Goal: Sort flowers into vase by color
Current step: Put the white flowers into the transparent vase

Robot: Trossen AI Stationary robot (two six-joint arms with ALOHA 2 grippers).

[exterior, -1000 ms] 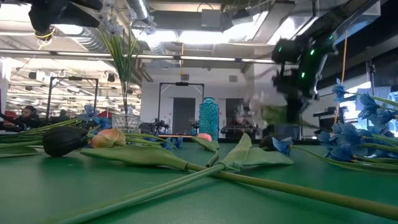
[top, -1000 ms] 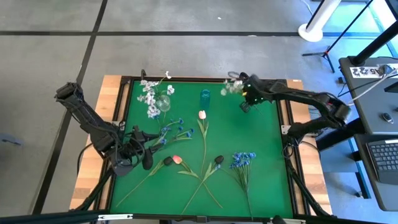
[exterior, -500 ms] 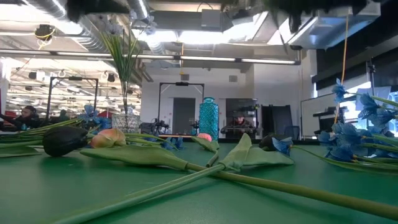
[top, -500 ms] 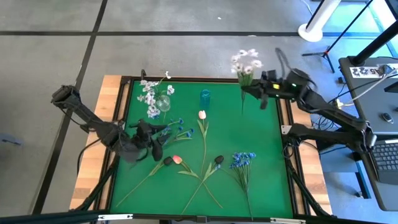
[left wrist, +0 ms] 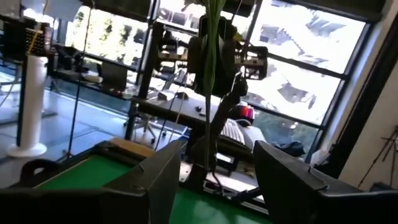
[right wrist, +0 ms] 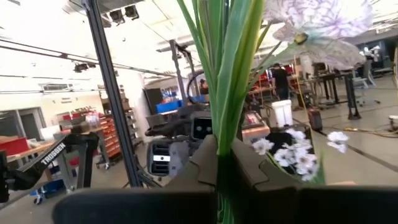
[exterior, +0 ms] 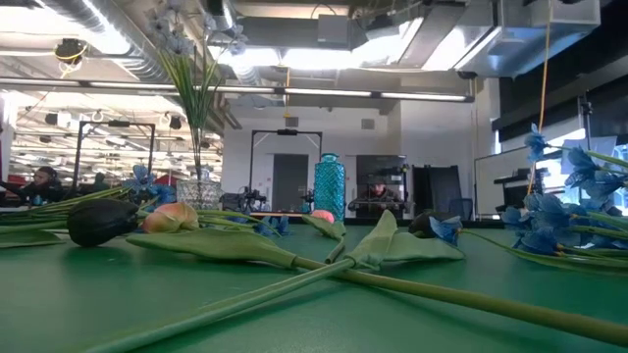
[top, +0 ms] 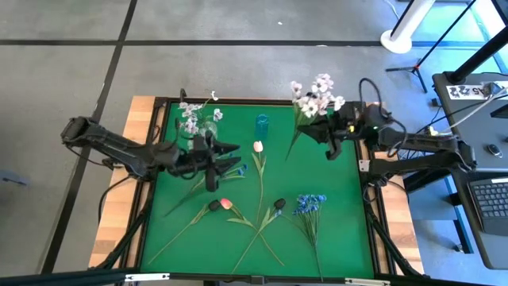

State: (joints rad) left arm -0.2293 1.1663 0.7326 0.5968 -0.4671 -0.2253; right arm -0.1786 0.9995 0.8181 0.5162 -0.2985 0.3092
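Left to right, as seen from above. The left arm is extended across the green table with the left gripper raised near the blue spray; in the left wrist view its two dark fingers are spread wide with nothing between them. Behind it, at the table's far left, a clear glass vase holds a spray of white blossoms. A small teal vase stands empty near the far edge. In front of it a white tulip lies on the mat, its long stem running toward the near edge. A pink tulip and two dark buds are laid nearer the front, their stems crossing. A second blue spray lies at the front right. At the far right the right gripper is held above the table, closed on the green stems of a white blossom spray; in the right wrist view the stems are clamped between its fingers, the blossoms pointing away from the arm.
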